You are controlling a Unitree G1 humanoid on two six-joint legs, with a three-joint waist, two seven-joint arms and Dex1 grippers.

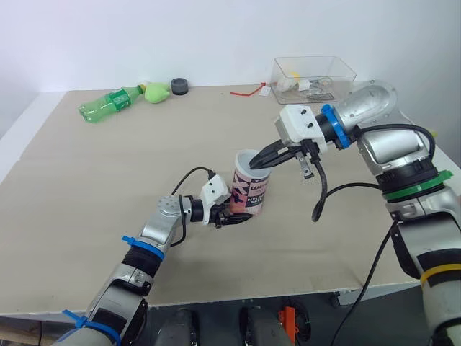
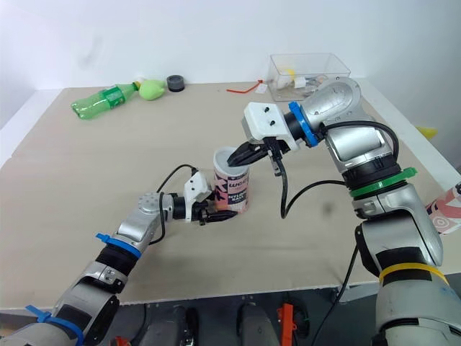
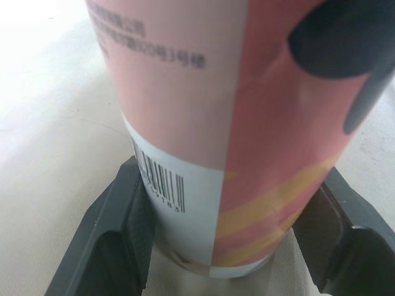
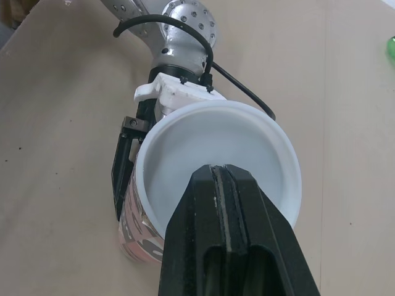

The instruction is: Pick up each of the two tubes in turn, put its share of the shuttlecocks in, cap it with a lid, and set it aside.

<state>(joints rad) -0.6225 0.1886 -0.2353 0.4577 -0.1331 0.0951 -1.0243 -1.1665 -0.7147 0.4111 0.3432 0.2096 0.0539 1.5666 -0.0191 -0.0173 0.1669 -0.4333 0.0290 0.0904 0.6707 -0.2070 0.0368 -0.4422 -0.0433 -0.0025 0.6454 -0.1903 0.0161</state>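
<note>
Head view first: the pink tube stands upright on the worktop, long axis vertical, with a white lid on its top. The left gripper comes in low from the tube's left and clamps the foot. The right gripper reaches in from the tube's right, tips down on the lid. So the right arm is nearer the top of the tube and the left arm nearer the bottom.

Left wrist view: the tube is dead ahead, barcode facing. There is a black finger on either side of its bottom end, pinching it, with the base down at the worktop.

Right wrist view: the fingers are pressed together with nothing between them. Their tips sit over the lid's middle, and the tube is straight below. This looks like the capping step. The push needs to run straight down the tube's axis while the left holds firm, or the tube may tip.
</note>
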